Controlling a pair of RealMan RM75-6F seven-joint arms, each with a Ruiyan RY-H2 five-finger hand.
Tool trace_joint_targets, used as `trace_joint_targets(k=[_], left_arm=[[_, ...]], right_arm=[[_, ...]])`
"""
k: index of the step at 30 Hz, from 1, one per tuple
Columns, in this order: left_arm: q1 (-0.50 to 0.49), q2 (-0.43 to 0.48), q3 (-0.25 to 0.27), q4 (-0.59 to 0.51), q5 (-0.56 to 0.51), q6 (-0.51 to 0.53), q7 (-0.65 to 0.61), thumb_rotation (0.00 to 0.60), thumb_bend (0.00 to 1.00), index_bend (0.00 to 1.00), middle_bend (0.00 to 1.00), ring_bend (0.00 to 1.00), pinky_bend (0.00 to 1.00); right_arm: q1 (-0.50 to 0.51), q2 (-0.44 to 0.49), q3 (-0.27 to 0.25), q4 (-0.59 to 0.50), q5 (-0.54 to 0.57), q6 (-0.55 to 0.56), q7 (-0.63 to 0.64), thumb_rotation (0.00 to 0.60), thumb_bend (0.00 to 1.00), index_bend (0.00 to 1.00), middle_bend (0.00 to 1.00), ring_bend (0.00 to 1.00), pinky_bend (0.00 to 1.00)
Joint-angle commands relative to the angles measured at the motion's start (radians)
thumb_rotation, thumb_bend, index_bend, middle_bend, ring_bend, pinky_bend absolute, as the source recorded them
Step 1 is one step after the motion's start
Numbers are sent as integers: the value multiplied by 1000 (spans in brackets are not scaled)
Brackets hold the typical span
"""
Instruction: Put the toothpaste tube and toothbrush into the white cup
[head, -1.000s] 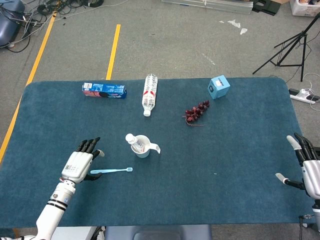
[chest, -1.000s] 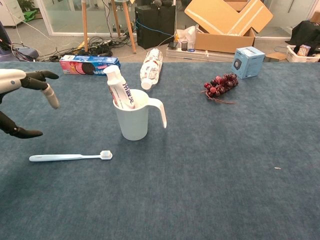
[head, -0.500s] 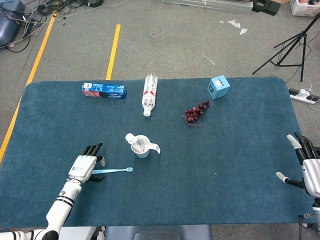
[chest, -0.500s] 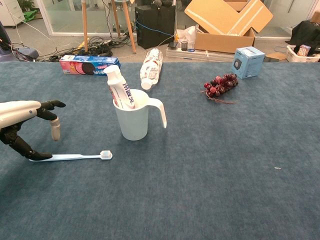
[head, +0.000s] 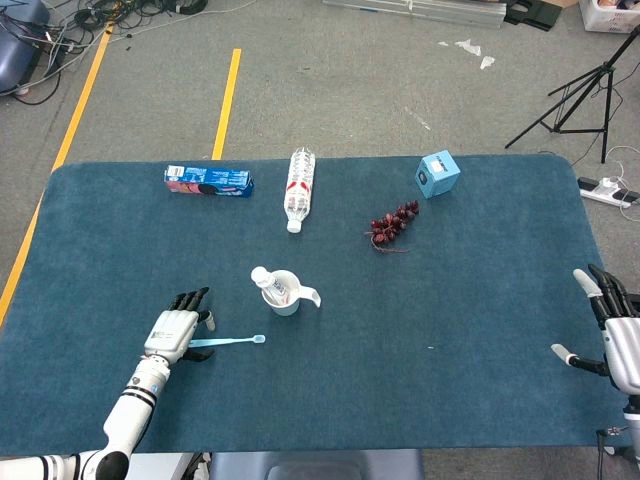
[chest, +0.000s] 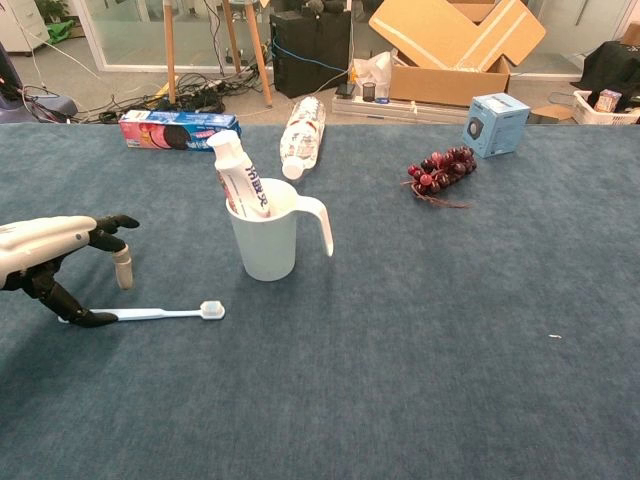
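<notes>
The white cup stands left of the table's centre with the toothpaste tube upright inside it, cap up. The light blue toothbrush lies flat on the cloth in front of the cup, bristles toward the cup. My left hand hovers low over the handle end, fingers apart; its thumb touches the cloth at the handle's tip, and the other fingers hang above the brush. My right hand hovers spread at the table's right edge, holding nothing.
Along the far side lie a cookie pack, a water bottle, a bunch of dark grapes and a small blue box.
My left hand has dropped toward the table, ending with its thumb at the toothbrush handle. The toothbrush, cup and right hand have not moved.
</notes>
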Motion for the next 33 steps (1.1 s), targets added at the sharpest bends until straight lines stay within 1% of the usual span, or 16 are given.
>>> trace_joint_targets(k=[1, 4, 16, 24, 28, 33], left_arm=[[3, -9, -4, 11, -3, 1, 2, 600, 215, 452, 0, 0, 0], [5, -18, -6, 23, -5, -2, 1, 600, 215, 470, 0, 0, 0], [6, -49, -12, 68, -15, -30, 2, 600, 215, 487, 0, 0, 0], [6, -65, -22, 82, -29, -22, 24, 600, 220, 508, 0, 0, 0], [6, -69, -26, 86, -37, -23, 33, 600, 248, 521, 0, 0, 0], [5, -75, -28, 91, -45, -25, 45, 600, 255, 527, 0, 0, 0]], right_arm=[[0, 0, 0, 0, 1, 0, 0, 600, 0, 68, 52, 35, 424], [0, 0, 1, 1, 2, -1, 2, 600, 0, 68, 52, 35, 424], [-1, 4, 3, 3, 6, -2, 12, 600, 0, 68, 52, 35, 424], [-1, 4, 2, 4, 4, -1, 13, 600, 0, 68, 52, 35, 424], [-1, 4, 3, 4, 5, 0, 15, 600, 0, 68, 52, 35, 424], [-2, 5, 3, 4, 5, 0, 16, 600, 0, 68, 52, 35, 424]])
